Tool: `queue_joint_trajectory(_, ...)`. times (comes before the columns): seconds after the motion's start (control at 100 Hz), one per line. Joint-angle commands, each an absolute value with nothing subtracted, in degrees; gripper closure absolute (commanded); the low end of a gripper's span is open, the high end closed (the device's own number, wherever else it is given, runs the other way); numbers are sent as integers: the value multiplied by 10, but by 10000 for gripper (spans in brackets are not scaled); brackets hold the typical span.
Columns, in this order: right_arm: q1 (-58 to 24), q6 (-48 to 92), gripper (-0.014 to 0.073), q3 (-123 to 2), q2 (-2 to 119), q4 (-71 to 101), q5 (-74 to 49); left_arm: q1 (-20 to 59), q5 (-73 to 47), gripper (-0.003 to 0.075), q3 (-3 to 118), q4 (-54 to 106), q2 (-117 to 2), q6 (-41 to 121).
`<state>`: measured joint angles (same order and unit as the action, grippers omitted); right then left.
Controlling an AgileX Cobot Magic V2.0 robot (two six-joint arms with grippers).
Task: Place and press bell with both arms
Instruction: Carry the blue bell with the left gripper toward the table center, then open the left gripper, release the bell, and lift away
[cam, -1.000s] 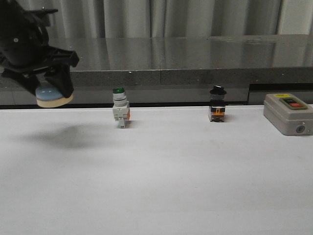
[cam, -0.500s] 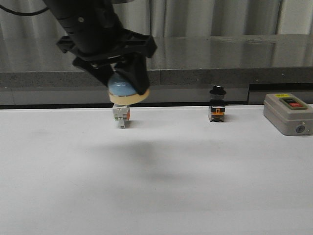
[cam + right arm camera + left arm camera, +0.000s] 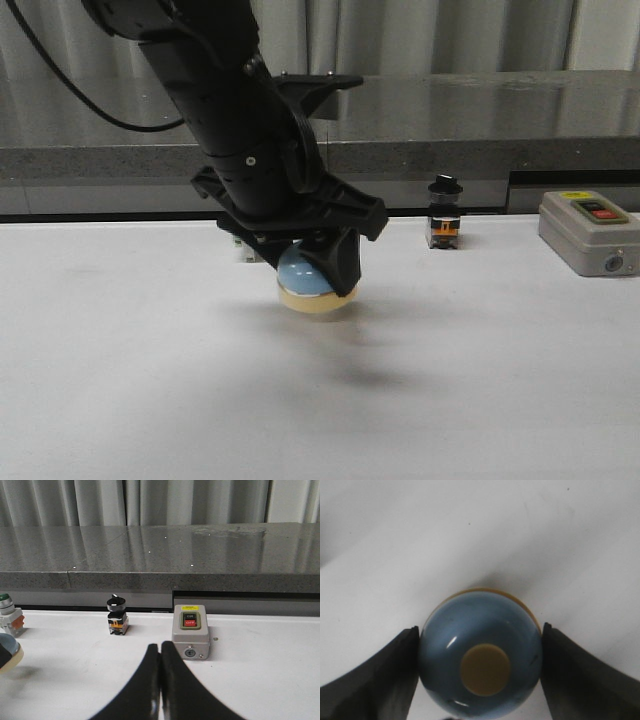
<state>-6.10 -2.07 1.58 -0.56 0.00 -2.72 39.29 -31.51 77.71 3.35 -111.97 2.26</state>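
Gripping the small light-blue dome-shaped bell with its cream base and cream button [image 3: 312,281], the left arm's black two-fingered gripper [image 3: 318,268] is hanging low over the white table [image 3: 480,380], its fingers pressing on opposite sides of the dome. From the wrist view the cream button [image 3: 485,669] is showing plainly between the two dark fingers [image 3: 390,672], so the bell is sitting upright in the clamp. Whether the base is touching the tabletop yet I cannot tell; a shadow is lying just under it, so it looks to be just above the surface.

To my eye the placing step is in hand. The next move calls for setting the base flat on the table, letting go, and lifting clear so the button is free.

Reaching in from the upper left, the black left arm [image 3: 215,110] is slanting steeply down toward the table's middle, hiding most of the green-capped white switch [image 3: 8,615] at the back edge. Waiting at the near right, the right gripper [image 3: 160,680] is resting with its fingers pressed together and empty, pointing toward the grey box with red and black buttons [image 3: 190,637] and the small black-knobbed switch [image 3: 116,615].
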Motion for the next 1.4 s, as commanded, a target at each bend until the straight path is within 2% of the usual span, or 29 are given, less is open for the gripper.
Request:
queue_joint_trajectory(0.0, -57, -18, 654, 7, -17, -8, 21, 398, -286, 450, 795, 40, -1099, 23)
queue_joint_trajectory(0.45, -57, -18, 654, 7, -17, -8, 21, 398, -292, 432, 795, 41, -1131, 23)
queue_joint_trajectory(0.52, -57, -18, 654, 7, -17, -8, 21, 398, -293, 373, 795, 41, -1131, 23)
queue_joint_trajectory(0.69, -57, -18, 654, 7, -17, -8, 21, 398, -293, 87, 795, 41, -1131, 26)
queue_joint_trajectory(0.76, -57, -18, 654, 7, -17, -8, 21, 398, -293, 28, 795, 41, -1131, 26)
queue_joint_trajectory(1.04, -57, -18, 654, 7, -17, -8, 21, 398, -297, 27, 795, 41, -1106, 26)
queue_joint_trajectory(1.39, -57, -18, 654, 7, -17, -8, 21, 382, -292, 28, 785, 28, -991, 26)
